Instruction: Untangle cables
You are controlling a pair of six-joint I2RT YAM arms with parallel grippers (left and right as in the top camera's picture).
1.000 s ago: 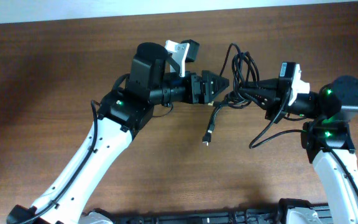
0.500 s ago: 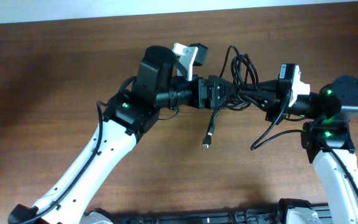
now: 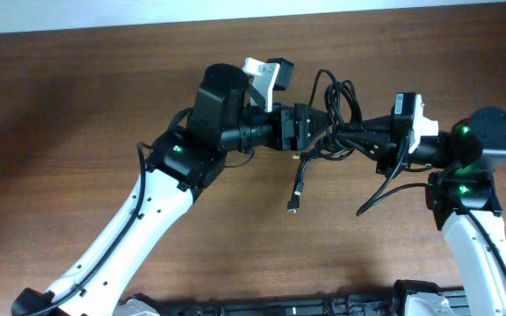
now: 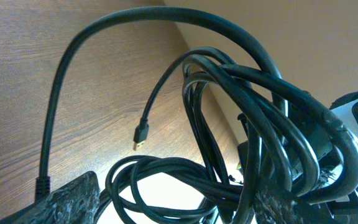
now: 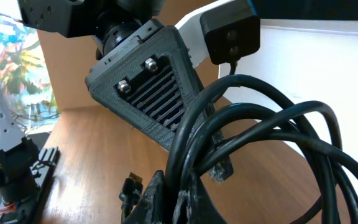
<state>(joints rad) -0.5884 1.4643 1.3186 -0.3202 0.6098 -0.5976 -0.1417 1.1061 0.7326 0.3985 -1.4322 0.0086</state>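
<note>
The cables are a tangled bundle of thin black cords held above the wooden table between both arms. My right gripper is shut on several strands of the bundle, which also shows in the right wrist view. My left gripper is open, and its two fingers straddle loops of the cables in the left wrist view. One cable end with a small plug hangs down toward the table. The plug shows in the left wrist view too.
A loose cable loop trails down below the right gripper. The left wrist camera mount sits close to the bundle. The table's back edge meets a white wall. A black rail runs along the front edge.
My left gripper has moved only slightly right, at the bundle's loops. The right gripper has kept its hold and barely moved. The hanging plug shifted slightly.
</note>
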